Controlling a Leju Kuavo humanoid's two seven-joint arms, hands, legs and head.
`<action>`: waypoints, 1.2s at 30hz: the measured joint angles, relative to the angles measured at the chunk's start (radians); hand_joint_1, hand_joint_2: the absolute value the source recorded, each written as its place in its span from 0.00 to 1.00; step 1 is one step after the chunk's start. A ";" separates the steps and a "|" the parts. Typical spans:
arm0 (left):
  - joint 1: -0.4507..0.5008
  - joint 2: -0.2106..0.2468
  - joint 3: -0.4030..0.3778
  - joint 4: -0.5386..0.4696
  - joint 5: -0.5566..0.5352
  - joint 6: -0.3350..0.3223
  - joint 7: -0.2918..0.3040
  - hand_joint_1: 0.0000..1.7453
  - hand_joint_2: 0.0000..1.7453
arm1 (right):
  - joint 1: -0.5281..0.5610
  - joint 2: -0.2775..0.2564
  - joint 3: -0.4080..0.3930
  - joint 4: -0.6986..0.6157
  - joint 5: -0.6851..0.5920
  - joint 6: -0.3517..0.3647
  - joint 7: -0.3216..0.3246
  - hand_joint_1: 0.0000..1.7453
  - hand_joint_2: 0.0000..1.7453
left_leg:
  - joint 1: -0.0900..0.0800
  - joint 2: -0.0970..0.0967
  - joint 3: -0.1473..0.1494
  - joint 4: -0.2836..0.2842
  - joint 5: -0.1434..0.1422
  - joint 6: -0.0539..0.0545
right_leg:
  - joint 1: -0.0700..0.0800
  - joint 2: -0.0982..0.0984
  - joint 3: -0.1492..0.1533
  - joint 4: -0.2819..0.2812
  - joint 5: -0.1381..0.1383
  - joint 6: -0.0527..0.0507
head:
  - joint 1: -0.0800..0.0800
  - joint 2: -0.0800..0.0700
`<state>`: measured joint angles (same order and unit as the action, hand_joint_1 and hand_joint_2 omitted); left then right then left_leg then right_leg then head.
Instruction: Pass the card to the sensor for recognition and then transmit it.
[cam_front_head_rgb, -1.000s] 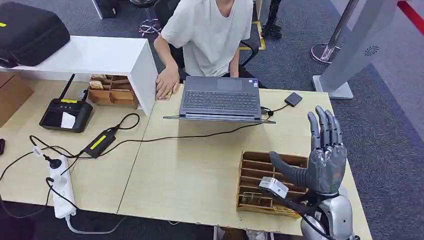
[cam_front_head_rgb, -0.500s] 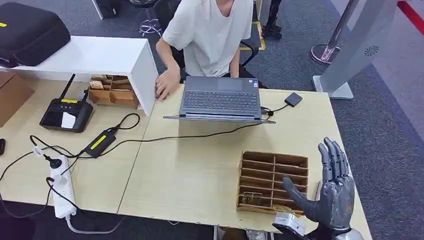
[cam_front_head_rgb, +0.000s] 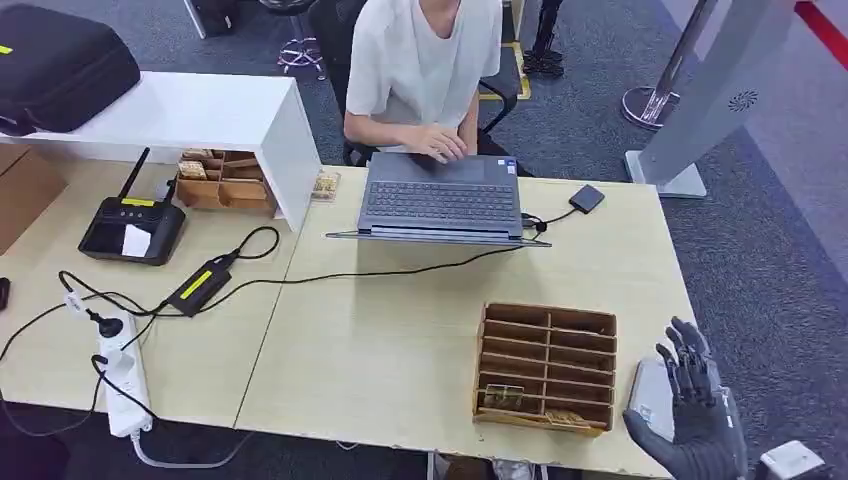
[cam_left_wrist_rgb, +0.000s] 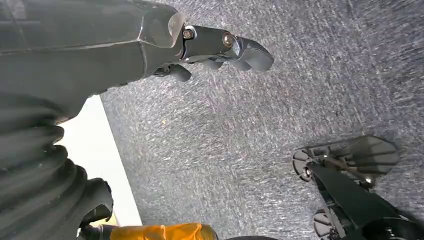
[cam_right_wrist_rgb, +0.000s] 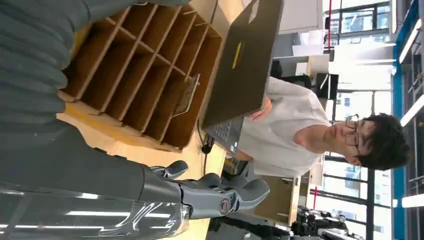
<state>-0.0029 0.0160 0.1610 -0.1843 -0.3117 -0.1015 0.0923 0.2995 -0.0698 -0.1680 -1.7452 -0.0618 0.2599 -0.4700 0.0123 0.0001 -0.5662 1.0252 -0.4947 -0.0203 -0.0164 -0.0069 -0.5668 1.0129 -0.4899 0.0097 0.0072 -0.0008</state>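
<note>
While the right hand (cam_front_head_rgb: 690, 420) hangs low off the near right corner of the pale wooden table (cam_front_head_rgb: 400, 330), it holds nothing; its dark fingers (cam_front_head_rgb: 685, 360) are spread and point upward, palm toward the slotted tray. The left hand (cam_left_wrist_rgb: 150, 45) hangs beside the body over grey speckled carpet (cam_left_wrist_rgb: 250, 125), with nothing seen in it; whether its fingers are apart or curled I cannot tell.

Card location: the brown wooden slotted tray (cam_front_head_rgb: 545, 315) sits on the table just beside the right hand. One thin card (cam_front_head_rgb: 503, 396) stands on edge in a near-left slot; the right wrist view shows it as a translucent slip (cam_right_wrist_rgb: 186, 95) leaning against a divider. More small items lie in the nearest row, too small to tell what they are.

Handling, by judgement:
- Light, thin, fairly stiff, probably smooth-faced, so it could slide out of a loose pinch.
- Slot walls block the faces; take hold at the exposed top edge, thumb on one face and a finger on the other, then lift straight up.
- A hard squeeze may bend it.

Small dark square box (cam_front_head_rgb: 587, 197) on a cable, beside the grey open laptop (cam_front_head_rgb: 440, 200), is likely the sensor. A person in a white shirt (cam_front_head_rgb: 420, 60) sits behind the laptop, a hand on its keyboard.
</note>
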 joint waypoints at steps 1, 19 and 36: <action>0.000 0.000 0.003 0.000 0.000 0.000 0.000 0.00 1.00 | 0.006 0.003 -0.020 0.002 0.005 0.015 -0.002 0.00 1.00 | 0.000 0.000 0.000 0.000 0.000 0.000 | 0.000 0.000 0.000 0.000 0.000 0.000 | 0.000 0.000; 0.000 0.000 0.027 0.000 -0.004 0.003 0.002 0.00 1.00 | 0.085 0.067 -0.159 -0.111 0.545 -0.174 -0.165 0.00 1.00 | 0.000 0.001 0.000 0.000 0.000 0.000 | 0.000 0.001 0.000 0.000 0.000 0.000 | 0.000 0.000; -0.001 0.002 0.037 0.000 -0.041 0.000 0.000 0.00 1.00 | 0.298 -0.383 0.361 -0.262 1.257 -0.731 0.438 0.00 1.00 | 0.000 0.001 0.000 0.000 -0.001 0.001 | 0.000 0.000 0.001 -0.001 -0.001 0.001 | 0.000 0.000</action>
<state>-0.0038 0.0175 0.1980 -0.1843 -0.3529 -0.1015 0.0923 0.5977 -0.4533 0.1935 -2.0073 1.1948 -0.4707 -0.0317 0.0118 0.0009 -0.5662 1.0255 -0.4957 -0.0191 -0.0169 -0.0065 -0.5663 1.0118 -0.4907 0.0108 0.0073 -0.0008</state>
